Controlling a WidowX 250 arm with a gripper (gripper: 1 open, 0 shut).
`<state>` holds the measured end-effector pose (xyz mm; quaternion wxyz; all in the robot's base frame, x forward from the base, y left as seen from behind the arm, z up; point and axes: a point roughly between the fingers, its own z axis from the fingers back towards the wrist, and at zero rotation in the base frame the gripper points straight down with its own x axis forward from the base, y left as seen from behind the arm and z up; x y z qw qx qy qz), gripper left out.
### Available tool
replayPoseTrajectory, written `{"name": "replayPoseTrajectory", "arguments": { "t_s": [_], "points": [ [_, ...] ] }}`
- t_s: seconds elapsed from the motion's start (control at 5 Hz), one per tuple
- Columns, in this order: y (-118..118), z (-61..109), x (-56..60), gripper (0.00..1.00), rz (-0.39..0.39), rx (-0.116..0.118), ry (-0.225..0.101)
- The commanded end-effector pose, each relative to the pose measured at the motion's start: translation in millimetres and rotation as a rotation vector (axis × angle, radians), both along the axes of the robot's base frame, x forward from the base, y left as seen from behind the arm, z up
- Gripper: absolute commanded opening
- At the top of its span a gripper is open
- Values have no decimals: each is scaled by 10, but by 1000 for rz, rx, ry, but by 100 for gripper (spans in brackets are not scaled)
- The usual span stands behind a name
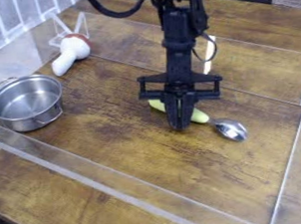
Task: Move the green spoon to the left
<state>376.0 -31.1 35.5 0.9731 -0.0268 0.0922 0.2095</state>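
The black gripper (pixel 181 119) is pointing down, its jaws shut together in front of the yellow-green handle of the green spoon (pixel 216 124), which is lying on the wooden table (pixel 102 139) with its silver bowl out to the right; a steel bowl (pixel 26 101) is sitting far left
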Motion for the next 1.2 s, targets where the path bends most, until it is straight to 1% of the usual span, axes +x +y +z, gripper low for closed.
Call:
{"name": "replayPoseTrajectory", "arguments": {
  "t_s": [0.0, 0.2, 0.4, 0.6, 0.8, 1.0],
  "points": [
    [83, 424, 140, 0, -44, -26, -102],
    [-10, 591, 107, 0, -101, -49, -112],
    [-132, 660, 75, 0, -145, -63, -118],
    [-129, 818, 141, 0, -161, -96, -143],
    [-46, 1058, 128, 0, -106, -124, -176],
    [-117, 980, 96, 100, -55, -118, -176]
  ]
}}
